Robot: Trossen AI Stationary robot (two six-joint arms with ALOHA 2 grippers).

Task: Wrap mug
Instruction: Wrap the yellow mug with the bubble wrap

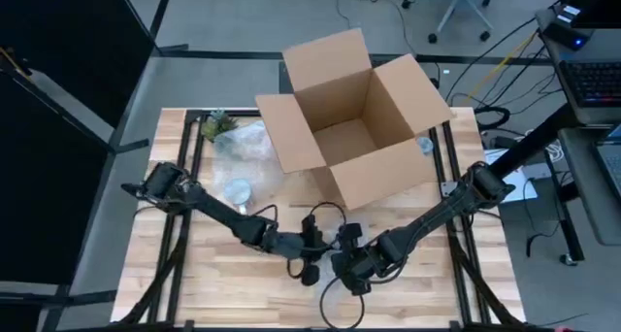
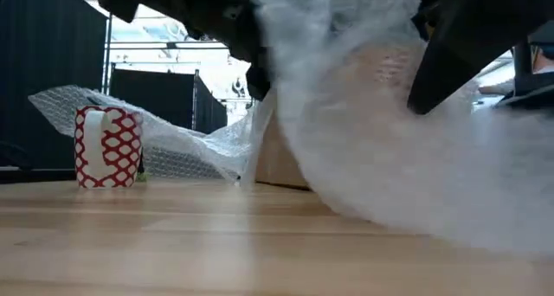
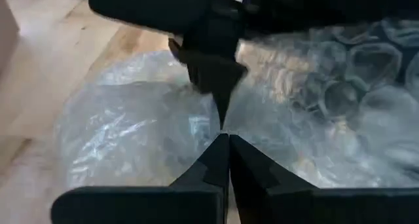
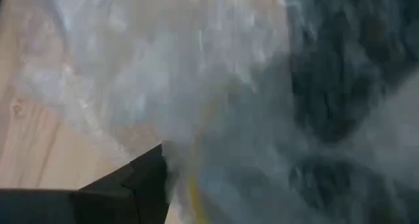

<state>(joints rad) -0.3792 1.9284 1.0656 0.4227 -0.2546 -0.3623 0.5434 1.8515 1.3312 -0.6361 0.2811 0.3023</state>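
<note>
A red-and-white patterned mug [image 2: 108,147] stands upright on the wooden table, left of the middle [image 1: 238,190], and no gripper touches it. A clear bubble wrap sheet [image 2: 389,131] hangs in the foreground between my two grippers. They meet near the table's front middle. My left gripper [image 1: 312,257] is shut on the sheet [image 3: 131,132]. My right gripper [image 1: 342,259] faces it tip to tip. In the right wrist view the wrap [image 4: 216,86] covers all but one finger [image 4: 141,181]. My left gripper pinches a bunched part of the bubble wrap [image 3: 222,129] between its two shut fingers, coming level from the table's left. The sheet hangs below, and its lower part [image 2: 415,222] rests on the table. My right gripper meets the same wrap from the right, its tip [image 3: 218,103] right across from my left fingers. The wrap hides the place of contact in its own wrist view. The sheet drapes slack below it.
An open cardboard box [image 1: 354,118] stands at the back middle. More crumpled bubble wrap [image 1: 243,143] lies behind the mug, with a small green thing [image 1: 218,123] at the back left. Bare wood [image 1: 194,283] lies along the front edge.
</note>
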